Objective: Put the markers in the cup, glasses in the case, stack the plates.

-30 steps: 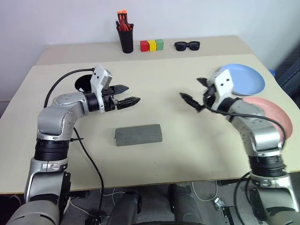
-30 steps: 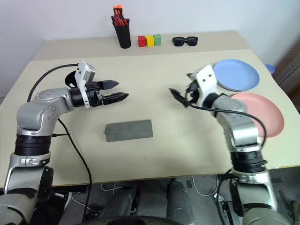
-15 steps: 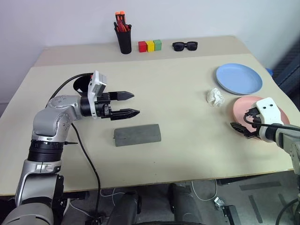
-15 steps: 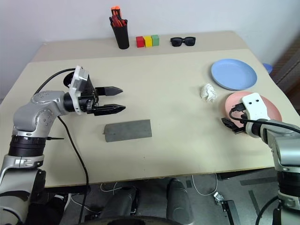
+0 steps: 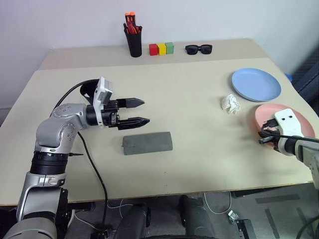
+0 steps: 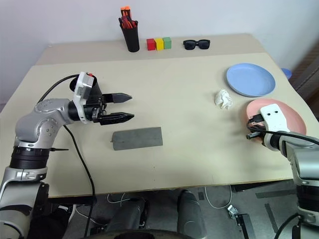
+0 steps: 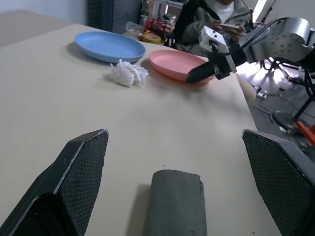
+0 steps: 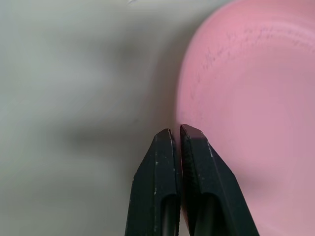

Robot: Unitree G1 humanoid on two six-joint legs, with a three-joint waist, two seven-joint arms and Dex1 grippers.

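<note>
My right gripper (image 5: 262, 140) sits at the near left rim of the pink plate (image 5: 268, 113), and in its wrist view the fingers (image 8: 165, 162) are shut with the rim lining up between them. The light blue plate (image 5: 255, 83) lies apart, further back. The grey case (image 5: 147, 143) lies closed at the table's middle. Just above and left of it my left gripper (image 5: 146, 111) hovers open and empty, pointing right. The black cup (image 5: 87, 91) stands behind that wrist, mostly hidden. The markers and the glasses are in plain view.
A crumpled white paper (image 5: 230, 103) lies left of the plates. At the back stand a black pen holder (image 5: 133, 44), three coloured blocks (image 5: 161, 48) and black sunglasses (image 5: 198, 49). A person (image 7: 216, 10) sits beyond the table's right edge.
My right arm swung from the table's middle out to the pink plate, sank, and its open fingers shut at the rim. The left gripper turned slightly and stayed open.
</note>
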